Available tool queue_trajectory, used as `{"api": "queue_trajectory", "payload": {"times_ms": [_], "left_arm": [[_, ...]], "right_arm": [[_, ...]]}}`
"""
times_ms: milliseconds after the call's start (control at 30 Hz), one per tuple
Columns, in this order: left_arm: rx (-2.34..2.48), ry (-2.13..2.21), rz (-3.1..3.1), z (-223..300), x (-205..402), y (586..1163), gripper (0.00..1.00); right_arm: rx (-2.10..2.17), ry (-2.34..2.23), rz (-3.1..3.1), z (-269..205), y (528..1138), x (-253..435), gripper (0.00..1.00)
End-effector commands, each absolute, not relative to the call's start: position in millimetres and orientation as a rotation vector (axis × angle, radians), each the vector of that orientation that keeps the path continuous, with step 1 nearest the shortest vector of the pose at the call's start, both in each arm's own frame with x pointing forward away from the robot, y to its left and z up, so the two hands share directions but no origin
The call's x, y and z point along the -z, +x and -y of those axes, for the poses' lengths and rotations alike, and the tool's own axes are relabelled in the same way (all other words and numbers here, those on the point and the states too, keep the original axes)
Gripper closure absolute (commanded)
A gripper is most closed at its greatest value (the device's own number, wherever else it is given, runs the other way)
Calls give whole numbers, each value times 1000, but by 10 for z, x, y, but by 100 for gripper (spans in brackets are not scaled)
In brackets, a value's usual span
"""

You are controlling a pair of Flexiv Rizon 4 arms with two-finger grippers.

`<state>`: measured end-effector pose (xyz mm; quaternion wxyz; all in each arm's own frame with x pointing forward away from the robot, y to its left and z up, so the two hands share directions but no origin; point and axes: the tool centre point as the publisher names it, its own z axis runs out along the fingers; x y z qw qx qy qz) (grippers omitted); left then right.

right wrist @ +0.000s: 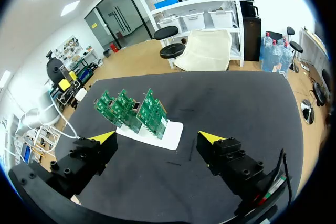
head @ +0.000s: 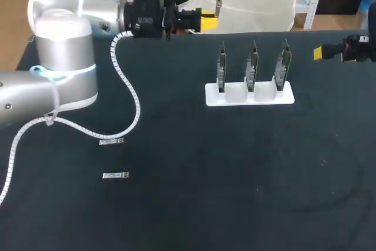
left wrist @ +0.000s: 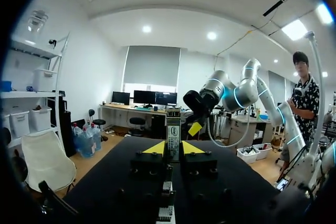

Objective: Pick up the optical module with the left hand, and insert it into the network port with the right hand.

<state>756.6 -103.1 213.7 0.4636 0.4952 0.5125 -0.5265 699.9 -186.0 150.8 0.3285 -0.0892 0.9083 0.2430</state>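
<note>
My left gripper (head: 208, 22) is raised over the table's far edge, left of the middle. It is shut on a slim silver optical module (head: 218, 7). In the left wrist view the module (left wrist: 173, 129) stands upright between the yellow tips of the left gripper (left wrist: 173, 148). Three green network cards (head: 252, 66) stand upright in a white holder (head: 249, 97) right of the middle. My right gripper (head: 326, 53) hovers at the far right, past the cards. In its own view the right gripper (right wrist: 157, 138) is open and holds nothing, with the cards (right wrist: 131, 109) ahead of it.
Two more silver modules (head: 111, 141) (head: 116, 175) lie flat on the black table at the left, below the left arm's white cable (head: 134, 101). My right arm (left wrist: 226, 90) shows ahead of the left gripper in the left wrist view.
</note>
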Motion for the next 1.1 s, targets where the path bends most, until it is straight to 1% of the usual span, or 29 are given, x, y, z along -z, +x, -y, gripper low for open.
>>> {"api": "queue_trajectory", "payload": {"times_ms": [33, 800, 1100], "left_arm": [[1259, 1198, -1249, 1118, -2080, 7565, 100], [1124, 1276, -1239, 1262, -1738, 7628, 100], [1130, 1300, -1259, 1204, -1649, 7606, 100]], "right_arm": [[-632, -230, -2378, 1851, 6993, -1511, 0], [-632, -230, -2378, 1851, 6993, -1511, 0], [-632, -230, -2378, 1851, 6993, -1511, 0]]}}
